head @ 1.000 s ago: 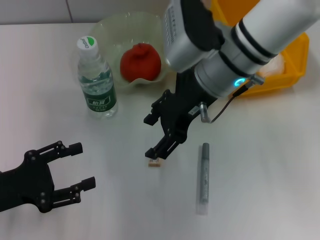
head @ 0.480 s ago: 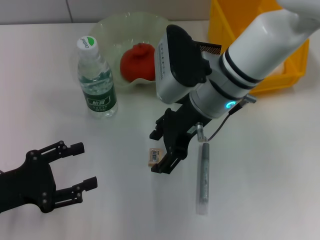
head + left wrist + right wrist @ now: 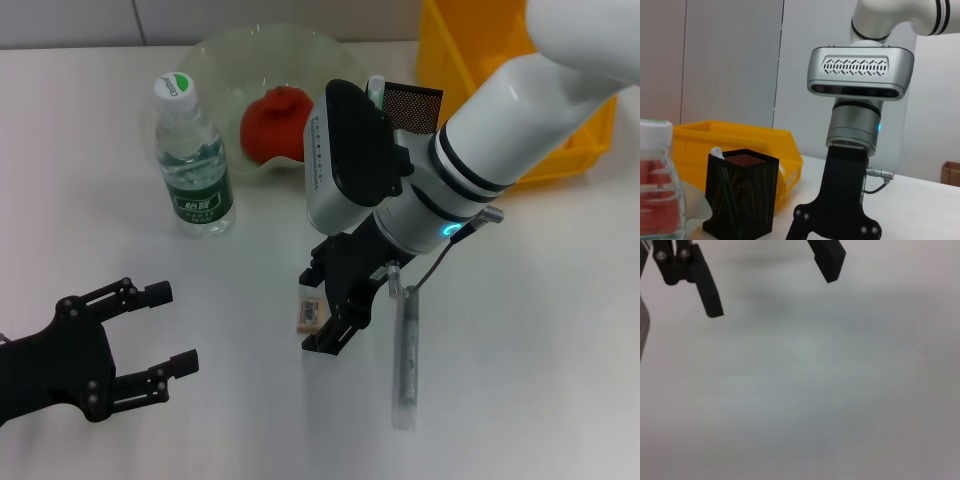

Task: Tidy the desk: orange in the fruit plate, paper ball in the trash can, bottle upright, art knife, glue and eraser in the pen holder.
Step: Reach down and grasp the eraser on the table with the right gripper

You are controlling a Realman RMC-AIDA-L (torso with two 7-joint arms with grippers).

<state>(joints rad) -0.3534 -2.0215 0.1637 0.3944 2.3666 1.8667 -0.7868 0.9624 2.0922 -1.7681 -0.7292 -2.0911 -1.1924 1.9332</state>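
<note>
Open by the eraser (image 3: 311,312), its black fingers empty, the right gripper (image 3: 325,318) hangs over the table (image 3: 520,300); the pen holder (image 3: 408,106) stands well beyond it, partly hidden by the arm. Well apart to its side, the left gripper (image 3: 160,330) rests with fingers spread wide.

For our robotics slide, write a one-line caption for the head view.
Right gripper lowers, open, toward the eraser on the desk; the open left gripper waits nearby.
</note>
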